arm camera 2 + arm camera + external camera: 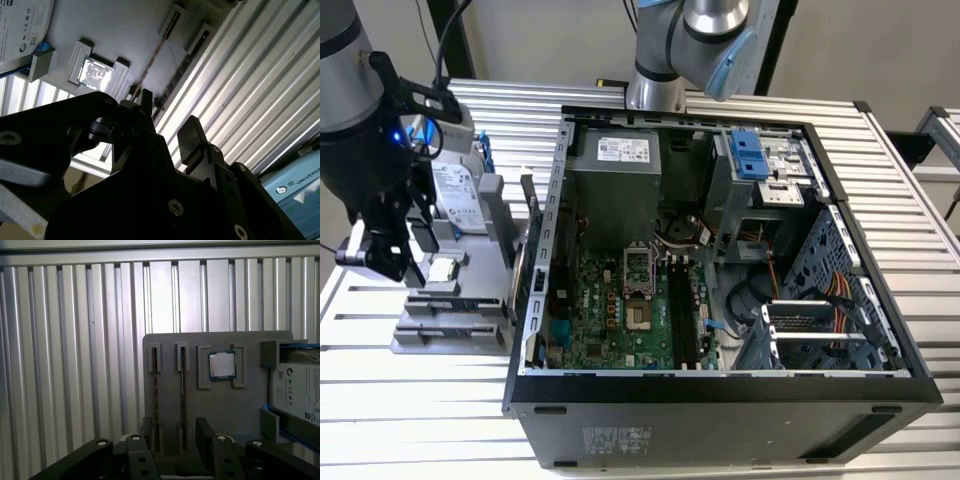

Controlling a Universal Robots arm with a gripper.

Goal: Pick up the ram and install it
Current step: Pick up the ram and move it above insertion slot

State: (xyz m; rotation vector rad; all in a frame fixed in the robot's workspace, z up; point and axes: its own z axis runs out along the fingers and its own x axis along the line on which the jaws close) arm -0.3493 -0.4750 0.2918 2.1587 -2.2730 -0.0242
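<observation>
My black gripper point(176, 440) hangs open, empty, over the thin dark ram stick point(183, 390) in its grey holder point(220, 410); pick-up needs exact centring.

A bench point(410, 420) of ribbed, silvery metal slats carries everything, its grooves running lengthwise between the exterior view's left and right. Beyond its far edge stands a plain, pale wall point(550, 40), crossed by a dark upright point(450, 35). Past the bench's far corner on the exterior view's right sits a separate slatted frame point(945, 125), set apart by a dark gap. Even light falls from above, and both wrist views show bright streaks along the slats point(75, 365).
</observation>
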